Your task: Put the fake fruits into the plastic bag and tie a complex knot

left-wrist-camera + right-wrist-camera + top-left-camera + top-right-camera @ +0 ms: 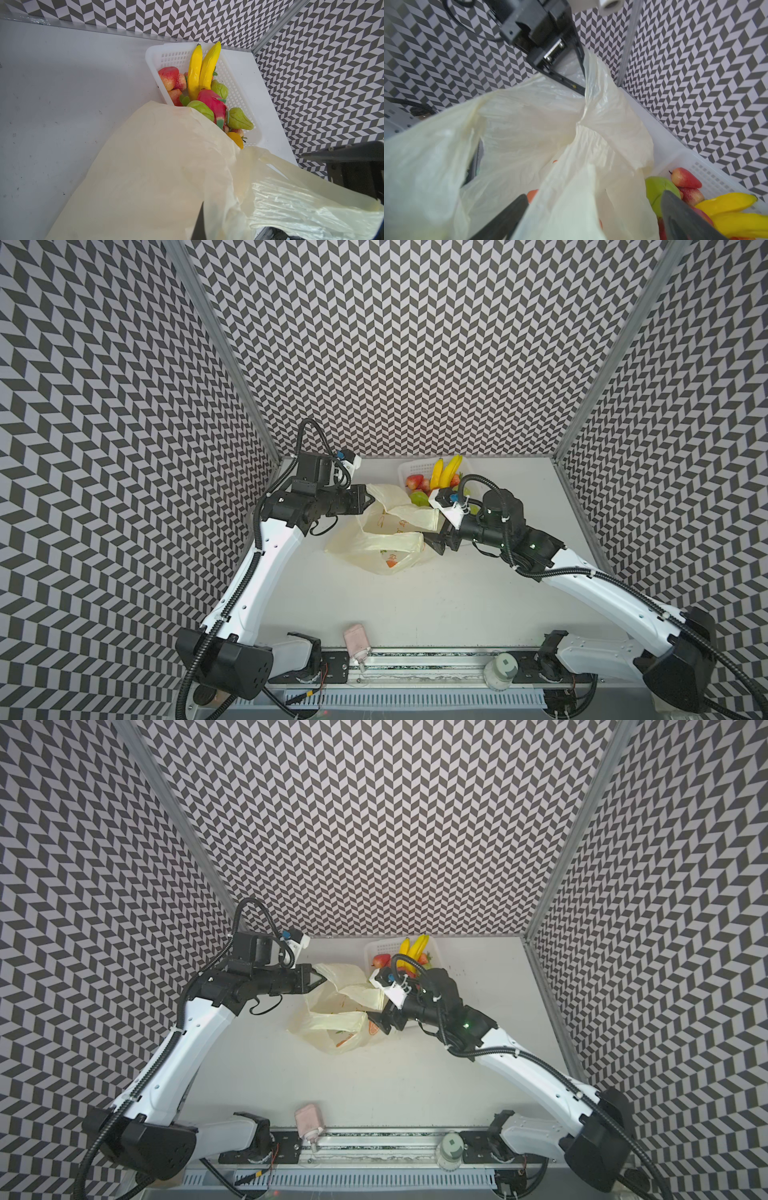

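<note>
Centrally, the plastic bag lies crumpled on the table, between the two arms. Left gripper: clamped on the bag's far-left rim, holding that edge raised. Right gripper: fingers spread wide at the bag's right edge, with loose film lying between them in the right wrist view. Fake fruits fill the white basket, just behind the bag.

walls: black-and-white chevron, three sides | posts: metal, at back corners | table: matte white | light: even
</note>
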### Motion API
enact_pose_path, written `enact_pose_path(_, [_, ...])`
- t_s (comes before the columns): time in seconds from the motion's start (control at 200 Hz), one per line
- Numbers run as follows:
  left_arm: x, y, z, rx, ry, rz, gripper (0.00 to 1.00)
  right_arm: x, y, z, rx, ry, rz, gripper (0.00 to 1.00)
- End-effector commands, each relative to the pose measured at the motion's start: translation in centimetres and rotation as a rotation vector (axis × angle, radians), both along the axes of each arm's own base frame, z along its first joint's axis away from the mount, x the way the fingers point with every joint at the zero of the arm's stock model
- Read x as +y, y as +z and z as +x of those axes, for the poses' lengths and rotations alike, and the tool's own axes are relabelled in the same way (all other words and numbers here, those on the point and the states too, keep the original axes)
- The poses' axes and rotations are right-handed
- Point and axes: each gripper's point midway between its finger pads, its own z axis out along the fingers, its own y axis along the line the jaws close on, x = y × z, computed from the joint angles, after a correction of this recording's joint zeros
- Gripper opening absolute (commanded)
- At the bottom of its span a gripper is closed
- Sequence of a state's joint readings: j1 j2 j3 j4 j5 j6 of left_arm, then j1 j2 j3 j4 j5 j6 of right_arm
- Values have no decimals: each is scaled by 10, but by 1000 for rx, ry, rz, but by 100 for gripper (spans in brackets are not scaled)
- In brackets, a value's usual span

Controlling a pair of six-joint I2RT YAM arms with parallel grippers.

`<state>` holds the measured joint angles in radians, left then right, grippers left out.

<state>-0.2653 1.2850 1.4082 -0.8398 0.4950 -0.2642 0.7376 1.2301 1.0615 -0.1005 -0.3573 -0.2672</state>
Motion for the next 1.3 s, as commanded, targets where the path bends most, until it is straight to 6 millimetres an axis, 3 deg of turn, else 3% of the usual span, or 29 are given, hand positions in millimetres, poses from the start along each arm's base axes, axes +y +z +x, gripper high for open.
enact_pose_path(0.0, [3, 8, -4, -26, -7, 9, 0, 10, 55, 1, -138, 43, 107, 64])
enact_pose_path(0.075, [6, 6, -7, -25, 0, 27, 0, 7, 62, 7, -130, 14, 130, 26])
enact_pose_path(0.155, [10, 4, -11, -25, 8, 34, 0, -3, 66, 22, -93, -25, 154, 0])
enact_pose_path(0.305, [18, -1, -17, -10, 24, 39, 0, -28, 63, 61, -41, -166, 149, 0])
enact_pose_path(0.531, [19, -14, -35, 43, -10, 61, 0, -48, 71, 113, -29, -300, 153, 0])
enact_pose_path(0.706, [5, -26, -44, 88, -89, -4, 0, -24, 59, 113, 32, -164, 157, 0])
enact_pose_path(0.796, [1, -26, -42, 91, -96, -29, 0, -21, 55, 111, 55, -144, 150, 0])
enact_pose_path(0.991, [-12, -13, -38, 95, -145, -122, 0, -34, 64, 104, 100, -165, 152, 28])
enact_pose_path(1.142, [-14, -20, -33, 140, -141, -137, 0, -47, 78, 90, 160, -157, 174, 62])
enact_pose_path(1.297, [-15, -24, -28, 164, -145, -158, 0, -63, 93, 78, 226, -183, 189, 83])
